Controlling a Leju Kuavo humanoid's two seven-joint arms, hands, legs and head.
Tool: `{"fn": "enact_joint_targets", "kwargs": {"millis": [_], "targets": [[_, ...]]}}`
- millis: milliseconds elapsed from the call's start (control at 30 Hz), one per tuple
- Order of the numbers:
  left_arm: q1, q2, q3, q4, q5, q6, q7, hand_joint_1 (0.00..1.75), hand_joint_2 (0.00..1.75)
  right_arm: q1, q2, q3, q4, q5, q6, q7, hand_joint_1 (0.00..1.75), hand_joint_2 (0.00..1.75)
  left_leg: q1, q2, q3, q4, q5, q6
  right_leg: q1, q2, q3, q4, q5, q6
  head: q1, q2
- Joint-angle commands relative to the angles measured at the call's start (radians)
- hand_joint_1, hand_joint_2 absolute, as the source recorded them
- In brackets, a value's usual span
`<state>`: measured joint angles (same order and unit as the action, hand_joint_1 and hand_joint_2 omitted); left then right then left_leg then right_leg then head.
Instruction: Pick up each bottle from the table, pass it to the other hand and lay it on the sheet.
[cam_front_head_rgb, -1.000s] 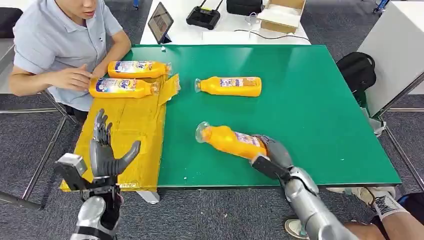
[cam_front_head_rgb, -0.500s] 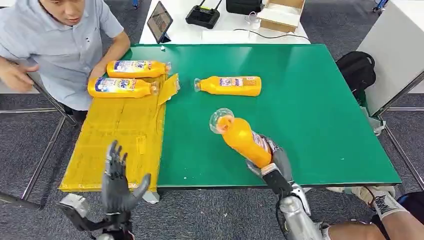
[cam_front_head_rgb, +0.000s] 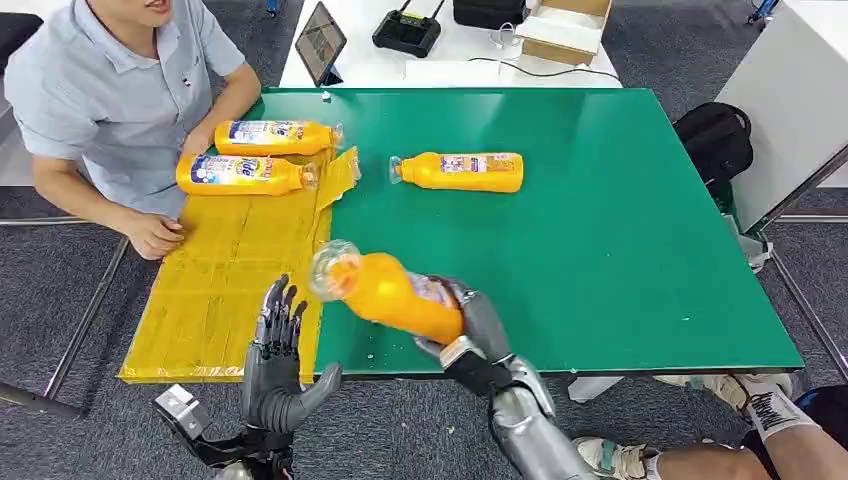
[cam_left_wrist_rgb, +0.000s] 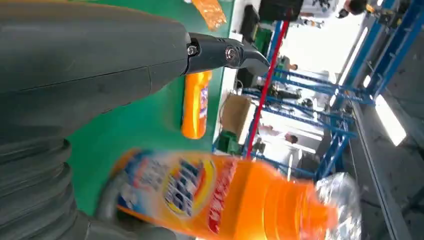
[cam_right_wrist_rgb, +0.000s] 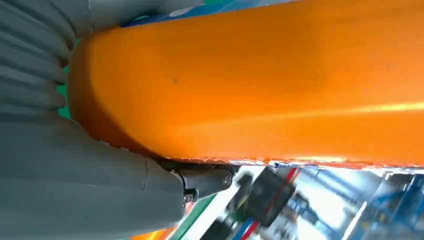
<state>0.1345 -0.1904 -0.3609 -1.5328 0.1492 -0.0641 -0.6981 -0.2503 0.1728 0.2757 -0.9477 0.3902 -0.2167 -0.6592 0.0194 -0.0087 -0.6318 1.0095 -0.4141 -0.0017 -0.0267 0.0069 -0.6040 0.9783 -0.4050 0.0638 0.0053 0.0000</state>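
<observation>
My right hand (cam_front_head_rgb: 478, 322) grips an orange bottle (cam_front_head_rgb: 392, 295) by its lower end and holds it above the table's near edge, clear cap pointing toward my left. The same bottle (cam_left_wrist_rgb: 220, 192) hangs just past the fingers in the left wrist view, and its orange body (cam_right_wrist_rgb: 260, 85) is very close in the right wrist view. My left hand (cam_front_head_rgb: 272, 362) stands open, fingers spread upward, just left of the bottle's cap without touching it. Another orange bottle (cam_front_head_rgb: 459, 171) lies on the green table (cam_front_head_rgb: 620, 220). Two more bottles (cam_front_head_rgb: 245, 173) (cam_front_head_rgb: 275, 137) lie on the yellow sheet (cam_front_head_rgb: 230, 280).
A person in a light blue shirt sits at the table's far left, one hand (cam_front_head_rgb: 152, 234) resting at the sheet's edge. A tablet (cam_front_head_rgb: 320, 44), a controller (cam_front_head_rgb: 405, 33) and a cardboard box (cam_front_head_rgb: 563, 30) sit on the white table behind. A black bag (cam_front_head_rgb: 715, 140) lies on the floor to the right.
My right hand has carried the bottle leftward toward my left hand. My left hand has shifted right and closer to it. The person's hand has come down onto the sheet's edge.
</observation>
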Motion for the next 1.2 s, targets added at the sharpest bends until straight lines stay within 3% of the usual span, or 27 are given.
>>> {"fn": "enact_joint_targets", "kwargs": {"millis": [33, 400, 767, 933, 967, 1000, 1100, 1167, 1200], "targets": [[-0.054, 0.007, 0.0, 0.082, 0.045, -0.08, 0.0, 0.0, 1.75, -0.091, 0.08, 0.191, 0.233, 0.033, -0.01, -0.016, 1.75, 1.75, 0.0, 0.003, 0.004, -0.001, -0.001, 0.001, 0.001, 0.002, 0.003, -0.001, 0.0, -0.002, 0.0, 0.0], [-0.087, -0.009, 0.011, 0.156, 0.04, -0.14, 0.013, 0.0, 1.75, -0.184, 0.116, 0.296, 0.33, 0.047, -0.005, 0.06, 1.73, 1.75, 0.0, 0.003, 0.004, -0.001, -0.001, 0.001, 0.001, 0.002, 0.004, -0.001, 0.0, -0.002, 0.0, 0.0], [-0.089, -0.01, 0.014, 0.159, 0.04, -0.14, 0.013, 0.0, 1.75, -0.185, 0.116, 0.298, 0.331, 0.047, -0.005, 0.063, 1.73, 1.75, 0.0, 0.001, 0.005, 0.0, -0.002, 0.001, 0.001, 0.0, 0.005, -0.001, -0.001, -0.003, 0.0, 0.0], [-0.099, -0.012, 0.017, 0.161, -0.061, -0.062, 0.01, 0.0, 1.75, -0.204, 0.114, 0.347, 0.323, 0.085, -0.026, 0.085, 1.68, 1.75, 0.0, 0.002, 0.006, 0.0, -0.003, 0.001, 0.001, 0.0, 0.006, 0.0, -0.002, -0.004, 0.0, 0.0], [-0.101, -0.014, 0.02, 0.164, -0.06, -0.061, 0.009, 0.44, 1.75, -0.202, 0.113, 0.355, 0.323, 0.093, -0.026, 0.092, 1.69, 1.75, 0.0, 0.001, 0.004, 0.0, -0.002, 0.001, 0.001, 0.0, 0.004, 0.0, -0.001, -0.003, 0.0, 0.0], [-0.104, -0.014, 0.021, 0.171, -0.057, -0.061, 0.023, 1.75, 1.75, -0.2, 0.111, 0.364, 0.322, 0.102, -0.028, 0.102, 1.66, 1.75, 0.0, 0.001, 0.002, 0.0, -0.001, 0.001, 0.0, 0.0, 0.002, 0.0, -0.001, -0.002, 0.0, 0.0], [-0.105, -0.011, 0.022, 0.175, -0.083, -0.032, 0.027, 1.75, 1.75, -0.19, 0.107, 0.376, 0.326, 0.116, -0.037, 0.106, 1.66, 1.75, 0.0, 0.0, 0.005, -0.001, -0.002, 0.001, 0.001, -0.001, 0.005, -0.001, -0.001, -0.003, 0.0, 0.0], [-0.112, -0.013, 0.026, 0.176, -0.068, -0.045, 0.05, 1.75, 1.75, -0.193, 0.108, 0.391, 0.331, 0.138, -0.057, 0.114, 1.29, 1.75, 0.0, 0.0, 0.005, -0.001, -0.001, 0.001, 0.001, -0.001, 0.005, -0.001, -0.001, -0.003, 0.0, 0.0], [-0.114, -0.013, 0.029, 0.176, -0.062, -0.048, 0.057, 1.75, 1.75, -0.195, 0.108, 0.398, 0.335, 0.149, -0.066, 0.115, 0.0, 1.75, 0.0, 0.0, 0.003, -0.001, -0.001, 0.001, 0.001, -0.001, 0.003, -0.001, -0.001, -0.002, 0.0, 0.0]]}}
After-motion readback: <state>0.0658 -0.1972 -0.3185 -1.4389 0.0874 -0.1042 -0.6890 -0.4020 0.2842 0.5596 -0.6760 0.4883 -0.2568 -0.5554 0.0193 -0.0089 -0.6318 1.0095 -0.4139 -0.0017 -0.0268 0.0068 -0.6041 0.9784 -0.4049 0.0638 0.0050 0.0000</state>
